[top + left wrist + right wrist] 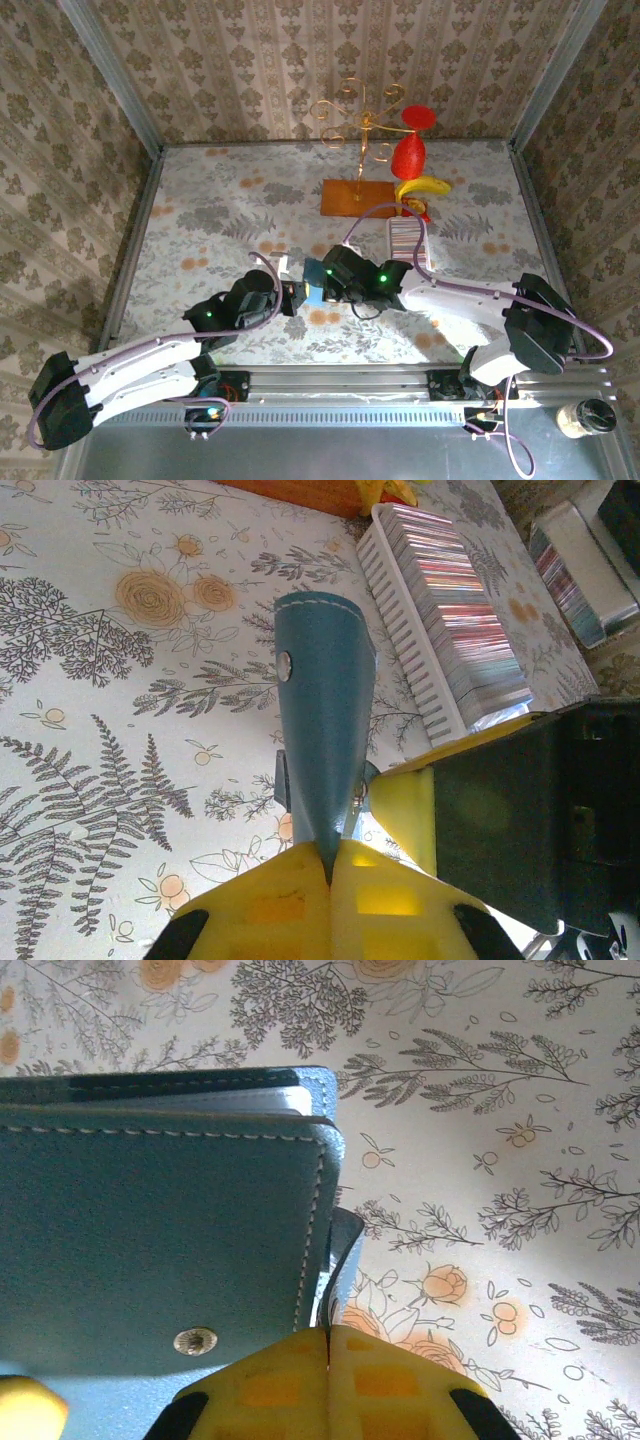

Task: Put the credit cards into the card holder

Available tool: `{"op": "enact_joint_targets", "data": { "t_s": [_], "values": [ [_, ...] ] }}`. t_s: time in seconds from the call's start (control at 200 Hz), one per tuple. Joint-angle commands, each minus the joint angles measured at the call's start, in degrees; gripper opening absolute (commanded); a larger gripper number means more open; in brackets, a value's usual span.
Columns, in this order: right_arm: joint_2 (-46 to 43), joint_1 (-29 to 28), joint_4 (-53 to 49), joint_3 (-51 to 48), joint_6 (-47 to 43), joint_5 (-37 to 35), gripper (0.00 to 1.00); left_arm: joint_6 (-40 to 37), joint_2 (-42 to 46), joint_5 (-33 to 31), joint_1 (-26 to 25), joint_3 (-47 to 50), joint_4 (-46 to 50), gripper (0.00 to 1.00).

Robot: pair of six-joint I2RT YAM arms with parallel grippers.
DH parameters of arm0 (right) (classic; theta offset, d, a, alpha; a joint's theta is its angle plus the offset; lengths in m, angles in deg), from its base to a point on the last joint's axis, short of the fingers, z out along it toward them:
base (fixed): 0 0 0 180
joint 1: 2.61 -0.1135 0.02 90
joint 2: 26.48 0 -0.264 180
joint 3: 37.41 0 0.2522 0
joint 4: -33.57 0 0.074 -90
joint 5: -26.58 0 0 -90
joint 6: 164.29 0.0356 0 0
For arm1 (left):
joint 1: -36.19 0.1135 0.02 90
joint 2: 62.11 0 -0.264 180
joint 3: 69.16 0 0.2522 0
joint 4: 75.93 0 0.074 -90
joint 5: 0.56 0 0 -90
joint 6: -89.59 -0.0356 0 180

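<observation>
Card holder [313,271], teal-blue with pale stitching, near the middle of the floral table [200,210], gripped from two sides at once.

Left gripper [331,858]: yellow pads pressed fully together on the narrow end of the folded case. Rest of the case reaching away from the fingers, rounded fold at the far end, small metal snap stud [285,664] on its side. The case is held clear of the table.

Right gripper [328,1338]: closed just as tightly, pads meeting on the holder's clasp tab [346,1245]. Covers closed one over the other. Thin pale layer between the two covers at the top, too little of it visible to name.

Credit cards [460,610] packed on edge in a long white tray [405,620], apart from the holder and on the far right side of it. Seen from above, the tray just beyond the right gripper, with a wooden base [355,197] farther back.
</observation>
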Motion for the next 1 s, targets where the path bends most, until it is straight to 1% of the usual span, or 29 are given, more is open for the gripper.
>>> {"op": "enact_joint_targets", "data": {
  "t_s": [0.0, 0.13, 0.33, 0.465, 0.585, 0.605, 0.66, 0.72, 0.775, 0.81, 0.835, 0.875, 0.95, 0.995],
  "values": [
    [-0.2, 0.1, -2.2, -1.6, 1.0, -2.7, 0.0, 2.2, 0.7, -1.1, -0.3, 1.1, -2.0, 0.0],
    [-1.7, 0.1, -1.6, -3.4, 1.5, -2.5, 0.0, 4.9, -1.5, -1.4, -0.3, 1.3, -0.1, 0.0],
    [-3.3, 0.1, 1.3, -7.8, 2.5, -0.2, 0.0, 9.0, -6.8, 1.5, -0.5, 3.0, -4.1, 0.0],
    [-3.7, 0.1, 4.4, -10.0, 2.6, 2.3, 0.0, 10.2, -10.9, 2.0, -1.0, 2.2, -4.6, 0.0],
    [-4.8, -0.1, 7.3, -11.8, 2.4, 3.9, 0.0, 11.5, -13.0, 1.1, -1.1, 2.1, -3.9, 0.1],
    [-6.7, -0.1, 7.7, -12.1, 2.5, 3.9, 0.0, 11.5, -13.1, 0.6, -1.1, 2.0, -3.4, 0.12],
    [-8.3, -0.2, 9.2, -12.9, 2.2, 4.5, 0.0, 11.9, -13.0, -1.1, -1.1, 1.6, -1.0, 0.2],
    [-9.7, -0.4, 10.5, -13.6, 2.0, 5.0, 0.0, 12.0, -12.6, -3.1, -1.0, 1.1, 1.9, 0.36],
    [-10.9, -0.4, 11.5, -14.0, 1.8, 5.5, 0.0, 12.0, -12.2, -5.0, -1.0, 0.3, 4.9, 0.42],
    [-11.3, -0.4, 11.6, -14.1, 1.8, 5.6, 0.0, 11.5, -11.9, -5.6, -1.0, -0.2, 5.9, 0.48],
    [-11.6, -0.4, 11.9, -14.2, 1.7, 5.7, 0.0, 11.2, -11.8, -5.7, -1.0, -0.4, 6.3, 0.51],
    [-11.9, -0.4, 12.3, -14.4, 1.6, 5.8, 0.0, 10.7, -11.5, -5.6, -1.0, -0.7, 6.2, 0.54],
    [-12.5, -0.5, 13.7, -14.8, 1.6, 6.3, 0.0, 9.6, -11.2, -4.1, -1.0, -0.7, 3.8, 0.62],
    [-12.8, -0.5, 14.3, -15.1, 1.6, 6.6, 0.0, 9.5, -11.2, -3.1, -1.0, -1.0, 2.5, 0.64]
  ]
}}
